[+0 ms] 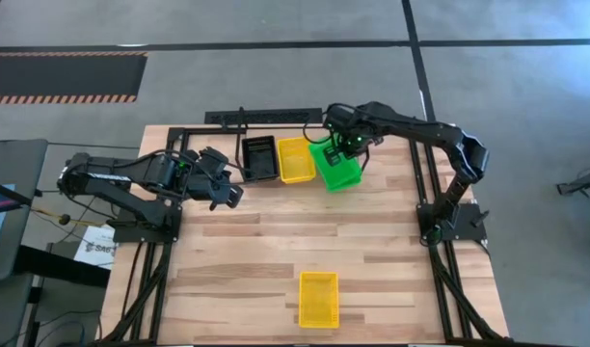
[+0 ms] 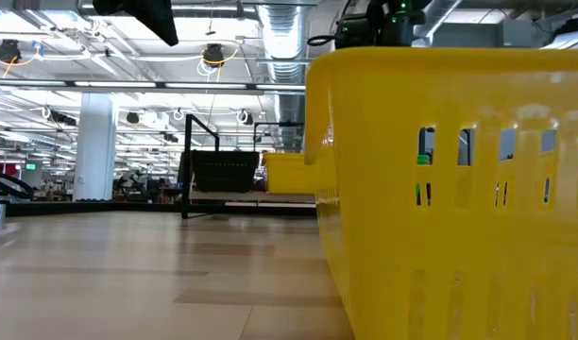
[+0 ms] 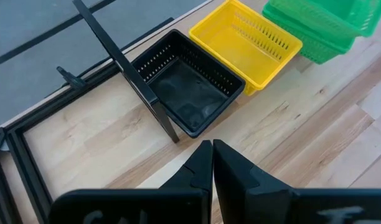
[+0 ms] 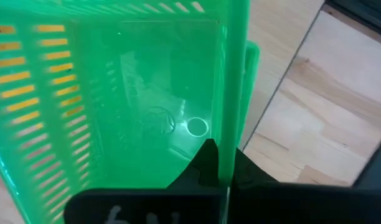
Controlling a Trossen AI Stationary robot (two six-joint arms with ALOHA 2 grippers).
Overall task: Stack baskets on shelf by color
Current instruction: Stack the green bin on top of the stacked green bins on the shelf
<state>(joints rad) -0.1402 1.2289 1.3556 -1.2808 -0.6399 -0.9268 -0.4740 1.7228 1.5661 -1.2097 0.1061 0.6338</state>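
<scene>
Green basket [image 1: 335,165] hangs tilted from our right gripper [image 1: 347,145], clamped on its wall, just beside the yellow basket [image 1: 295,159] on the shelf [image 1: 213,154]; we judge it needs levelling before release, while our left gripper [image 1: 227,192] waits, fingers together.

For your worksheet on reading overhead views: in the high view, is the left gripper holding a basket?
No. The left gripper hangs empty beside the black basket, its fingers shut on nothing.
</scene>
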